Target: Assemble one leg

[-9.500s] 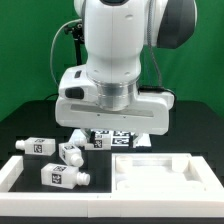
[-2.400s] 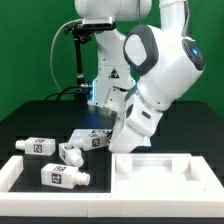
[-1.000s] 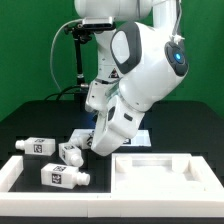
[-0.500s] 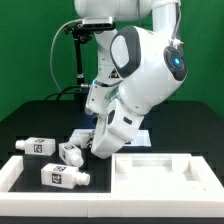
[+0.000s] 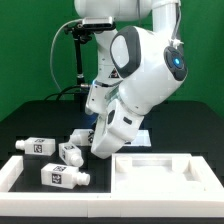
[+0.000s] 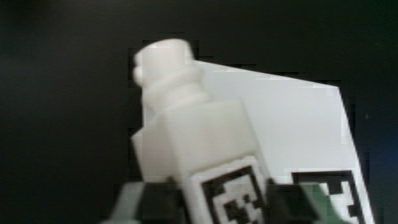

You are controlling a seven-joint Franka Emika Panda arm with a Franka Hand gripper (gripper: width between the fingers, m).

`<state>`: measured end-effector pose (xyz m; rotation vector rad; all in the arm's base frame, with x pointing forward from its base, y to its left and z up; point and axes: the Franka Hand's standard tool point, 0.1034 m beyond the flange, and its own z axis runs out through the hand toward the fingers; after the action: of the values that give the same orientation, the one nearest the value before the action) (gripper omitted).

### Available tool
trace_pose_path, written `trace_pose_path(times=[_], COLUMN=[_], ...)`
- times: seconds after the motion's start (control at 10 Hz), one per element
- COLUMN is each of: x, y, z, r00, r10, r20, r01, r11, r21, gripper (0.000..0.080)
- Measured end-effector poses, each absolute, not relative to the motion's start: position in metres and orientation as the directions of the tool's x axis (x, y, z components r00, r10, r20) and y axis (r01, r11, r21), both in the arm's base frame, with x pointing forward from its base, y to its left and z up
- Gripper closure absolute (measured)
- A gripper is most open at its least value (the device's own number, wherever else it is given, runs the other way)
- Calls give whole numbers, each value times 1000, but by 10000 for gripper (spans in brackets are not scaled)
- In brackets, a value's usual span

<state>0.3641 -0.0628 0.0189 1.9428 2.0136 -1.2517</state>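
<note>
Leg (image 6: pixel 192 130) sits clamped between my gripper's (image 6: pixel 233 200) two fingers, its long axis running straight out from the wrist. The narrow stub end points away, over a flat white panel (image 6: pixel 294 110).

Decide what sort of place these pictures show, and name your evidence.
Probably a robotics lab test bench: a white robot arm over a black table, a plain green backdrop, and white furniture parts carrying printed marker tags.
</note>
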Motion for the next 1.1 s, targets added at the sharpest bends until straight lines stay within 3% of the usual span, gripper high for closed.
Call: trace_pose_path(times=[0.1,0.2,0.7,0.9,1.1], x=[365,365,367,373,370], y=[-64,-64,-64,-62,-61], z=[20,21,22,32,32], r00=[-193,-193,-202,-181,-180], r10=[799,798,803,823,823], r20=[-569,-571,-561,-539,-539], r01=[862,862,861,882,881], r11=[-138,-141,-128,-106,-109], r21=[-487,-487,-493,-459,-460], gripper=[712,783,788,789,789])
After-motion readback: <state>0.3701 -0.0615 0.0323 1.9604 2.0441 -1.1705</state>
